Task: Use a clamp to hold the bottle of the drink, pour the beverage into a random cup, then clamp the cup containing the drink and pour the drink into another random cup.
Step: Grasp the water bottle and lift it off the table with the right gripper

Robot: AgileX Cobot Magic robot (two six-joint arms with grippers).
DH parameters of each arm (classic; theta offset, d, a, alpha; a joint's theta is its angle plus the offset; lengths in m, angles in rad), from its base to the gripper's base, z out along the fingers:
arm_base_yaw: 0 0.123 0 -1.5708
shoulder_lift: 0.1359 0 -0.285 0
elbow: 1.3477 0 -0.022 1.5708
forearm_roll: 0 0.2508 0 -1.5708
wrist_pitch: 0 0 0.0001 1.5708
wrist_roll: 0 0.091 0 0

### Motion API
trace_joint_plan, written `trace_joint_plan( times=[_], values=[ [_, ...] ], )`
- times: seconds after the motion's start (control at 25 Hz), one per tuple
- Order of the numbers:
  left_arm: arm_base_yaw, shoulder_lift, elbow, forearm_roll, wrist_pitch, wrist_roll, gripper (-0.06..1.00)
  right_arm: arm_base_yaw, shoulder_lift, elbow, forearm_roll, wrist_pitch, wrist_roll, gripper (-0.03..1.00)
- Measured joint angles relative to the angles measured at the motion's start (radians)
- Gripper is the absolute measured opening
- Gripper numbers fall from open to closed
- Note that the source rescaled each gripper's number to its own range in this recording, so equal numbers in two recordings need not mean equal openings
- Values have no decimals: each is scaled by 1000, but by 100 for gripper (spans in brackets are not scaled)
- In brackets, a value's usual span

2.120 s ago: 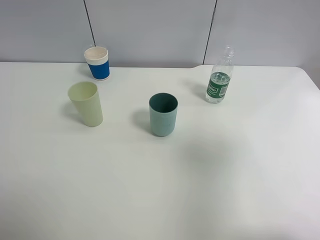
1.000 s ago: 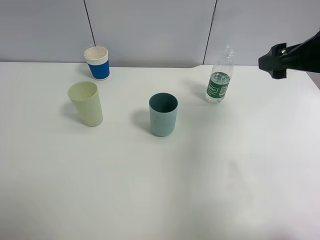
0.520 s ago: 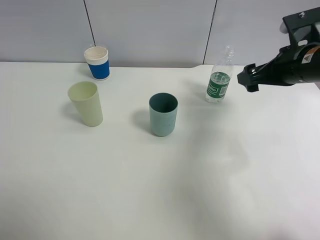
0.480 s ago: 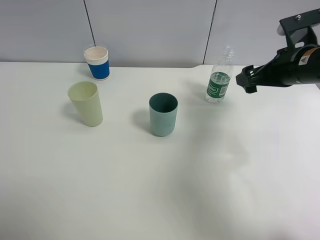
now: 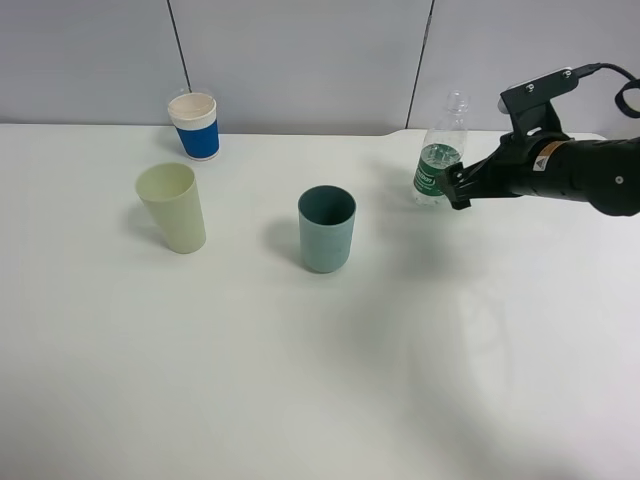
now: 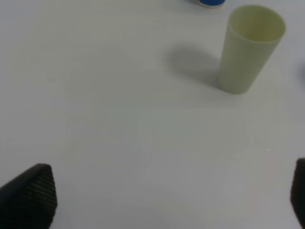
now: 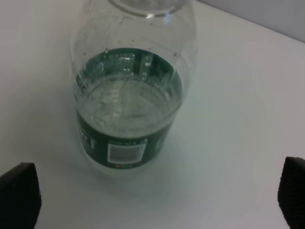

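White table (image 5: 300, 380) fills the high view, and what is new on it is the black arm. A couple of seconds ago that side was bare; now the right clamp (image 5: 455, 186) has swung in from the right edge and sits just beside the bottle (image 5: 439, 160) at label height, not yet gripping it. To me that means the first step, taking the bottle, is about to begin, and no pouring has been done. The bottle stands upright near the table's far edge, close to the wall, so there is little room behind it. The teal cup (image 5: 326, 230) is well apart towards the middle with bare table between, the pale tumbler (image 5: 173, 208) is further left, and the paper cup (image 5: 195, 125) stands at the back. From the left wrist, the left clamp (image 6: 164, 200) hangs released, its dark tips spread to the corners over bare table, with the pale tumbler ahead and nothing between the jaws. From the right wrist, the bottle looms large ahead of the right clamp's wide-spread tips, the beverage (image 7: 126, 107) reaching about the top of the green label. The jaws are released and hold nothing, and the bottle still sits beyond the tips, so I judge a short push forward is needed before they close.
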Motion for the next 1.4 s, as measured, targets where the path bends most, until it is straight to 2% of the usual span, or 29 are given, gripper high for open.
trace_joint_plan(
  times=[0.48,0.76,1.4],
  values=[
    [0,0,0,0,0,0,100,0,203,-2,0,-362,-1,100],
    [0,0,0,0,0,0,100,0,294,1,-1,-588,-70,100],
    [0,0,0,0,0,0,100,0,421,-155,-39,-622,-63,100]
  ],
)
